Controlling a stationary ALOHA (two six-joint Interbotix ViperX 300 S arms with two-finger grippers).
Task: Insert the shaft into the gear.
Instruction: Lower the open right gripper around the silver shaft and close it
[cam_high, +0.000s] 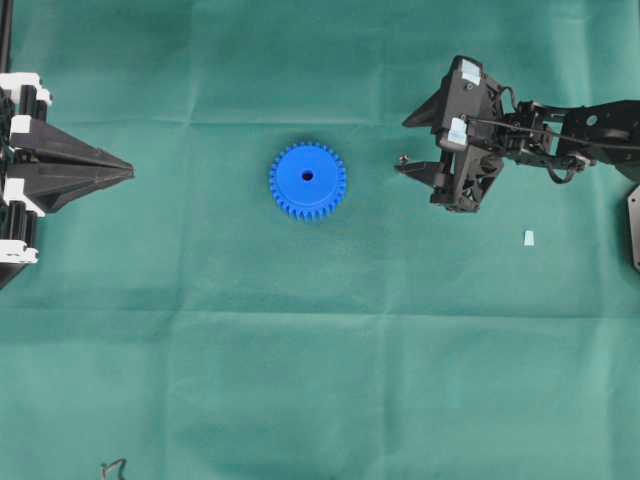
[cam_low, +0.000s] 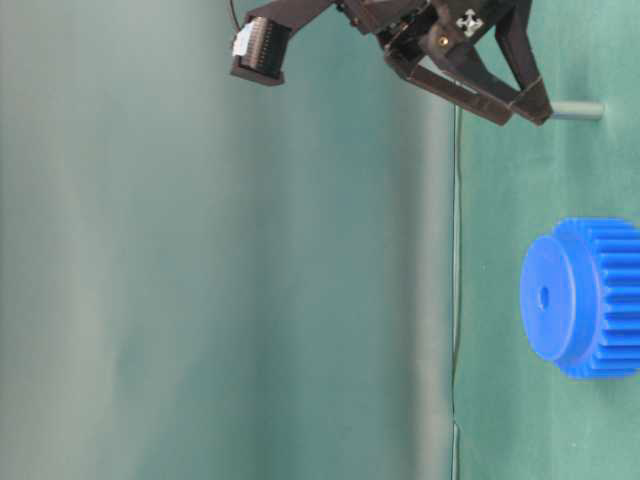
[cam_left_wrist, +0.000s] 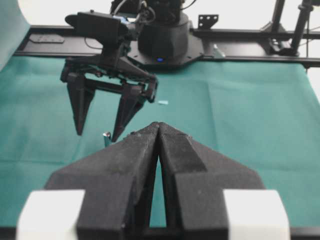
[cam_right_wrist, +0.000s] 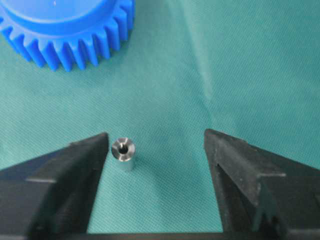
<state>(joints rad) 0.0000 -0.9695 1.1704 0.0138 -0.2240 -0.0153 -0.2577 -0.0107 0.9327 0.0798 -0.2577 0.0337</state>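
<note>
Green cloth covers the whole table (cam_high: 320, 400), creased in a grid. My right hand (cam_right_wrist: 156, 145) hangs low over it with its fingers apart, and the shaft (cam_right_wrist: 123, 154) stands upright between them, close to the left fingertip (cam_right_wrist: 95, 150) and well clear of the other. Nothing is gripped yet. My left hand (cam_left_wrist: 159, 132) waits at the far side, fingers pressed together and empty.

To take the pin well, I judge I should slide sideways until it sits midway between the tips, then close gently so both pads meet it together; closing from here could knock it over. Gripping low and square would keep it vertical for the carry to the gear (cam_high: 307, 180), which lies flat just ahead of my fingertips, its centre hole facing up.

My own wrist camera shows the off-centre pin and its hollow end plainly. From overhead the shaft (cam_high: 402, 158) is barely a speck at one fingertip, but that view gives the gear's hole and a pale scrap (cam_high: 528, 237) off behind my hand.
</note>
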